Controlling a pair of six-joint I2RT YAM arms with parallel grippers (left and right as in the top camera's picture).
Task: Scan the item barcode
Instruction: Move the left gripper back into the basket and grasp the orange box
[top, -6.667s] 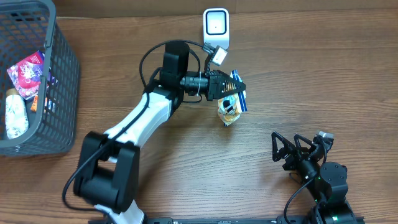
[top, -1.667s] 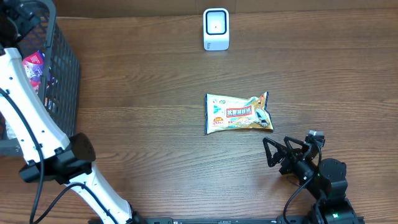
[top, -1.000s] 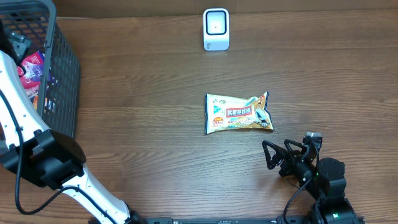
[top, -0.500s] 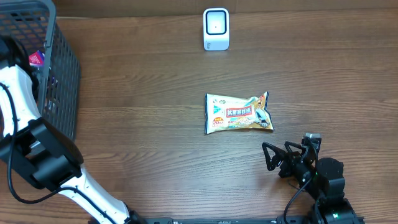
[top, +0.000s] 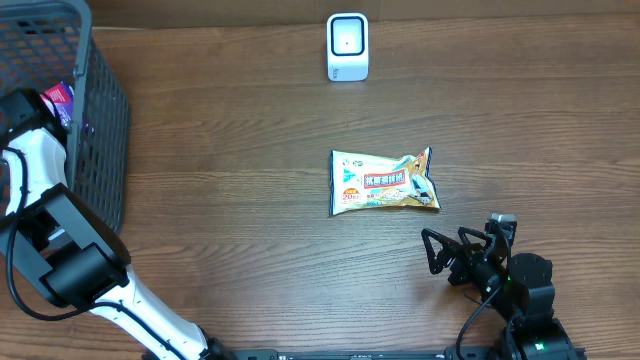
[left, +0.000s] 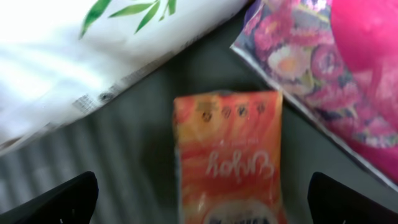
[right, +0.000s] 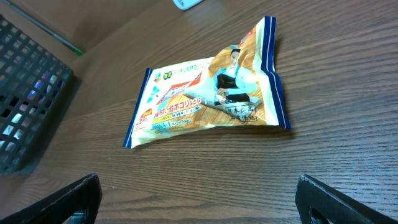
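Glossy plastic packet of cleaning wipes; matt wood-grain table (top: 230, 200); plastic-mesh basket (top: 100, 120)

We look down on a wooden bench (top: 240, 230) with a dark mesh basket (top: 105, 120) at its left edge. The left arm (top: 40, 165), white with black joints, reaches into the basket and ends beside a pink packet (top: 58, 97); from here we cannot make out its jaws. A packet of cleaning wipes lies flat near the bench's middle, well apart from the white scanner (top: 347, 45) at the far edge. The right end effector (top: 433, 252) is near the packet's lower right corner, fingers spread, holding nothing.
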